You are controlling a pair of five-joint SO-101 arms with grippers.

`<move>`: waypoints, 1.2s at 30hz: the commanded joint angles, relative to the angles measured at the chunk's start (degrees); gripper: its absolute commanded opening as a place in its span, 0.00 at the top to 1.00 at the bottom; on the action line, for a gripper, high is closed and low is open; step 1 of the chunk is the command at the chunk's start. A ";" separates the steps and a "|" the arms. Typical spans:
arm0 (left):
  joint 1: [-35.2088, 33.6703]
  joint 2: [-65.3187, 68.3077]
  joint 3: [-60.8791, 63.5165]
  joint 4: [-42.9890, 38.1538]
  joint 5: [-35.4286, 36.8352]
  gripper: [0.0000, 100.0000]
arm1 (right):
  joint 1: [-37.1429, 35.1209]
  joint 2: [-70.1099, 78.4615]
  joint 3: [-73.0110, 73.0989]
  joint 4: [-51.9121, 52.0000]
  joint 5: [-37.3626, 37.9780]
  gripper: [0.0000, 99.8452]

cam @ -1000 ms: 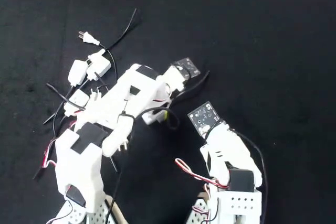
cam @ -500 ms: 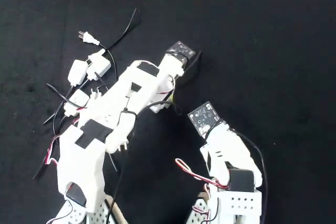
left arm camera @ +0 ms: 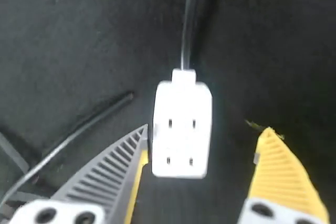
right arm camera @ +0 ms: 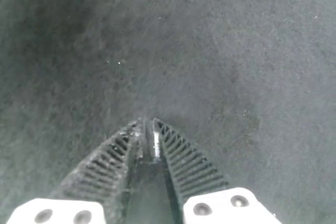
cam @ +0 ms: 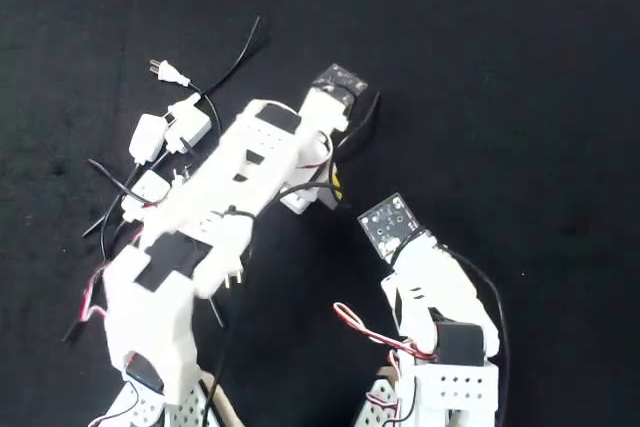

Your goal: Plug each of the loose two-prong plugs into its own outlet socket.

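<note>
Swung the left arm (cam: 235, 182) farther out over the table (cam: 520, 97), away from its base, during the last second. Carried its wrist end up the table and slightly leftward in two steps, the first the larger. Widened the gap to the right arm (cam: 435, 287) in doing so. Brought the left gripper (cam: 322, 192) up with it, and opened its jaws above the white outlet socket (cam: 303, 199) on the cloth. Drew the black cable (cam: 368, 112) beside the wrist up the table too, leaving its bend straighter and nearer the far edge.
</note>
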 commanded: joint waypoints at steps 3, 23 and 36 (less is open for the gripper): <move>-2.07 -19.25 1.54 8.97 -2.55 0.68 | 0.79 -3.56 -0.92 -3.78 0.09 0.98; -40.04 -103.12 62.64 4.04 -13.45 0.68 | -26.55 40.57 -39.16 -8.26 -1.49 0.92; -45.41 -113.49 79.43 -0.79 -13.80 0.68 | -51.43 82.77 -57.80 -11.43 -55.03 0.91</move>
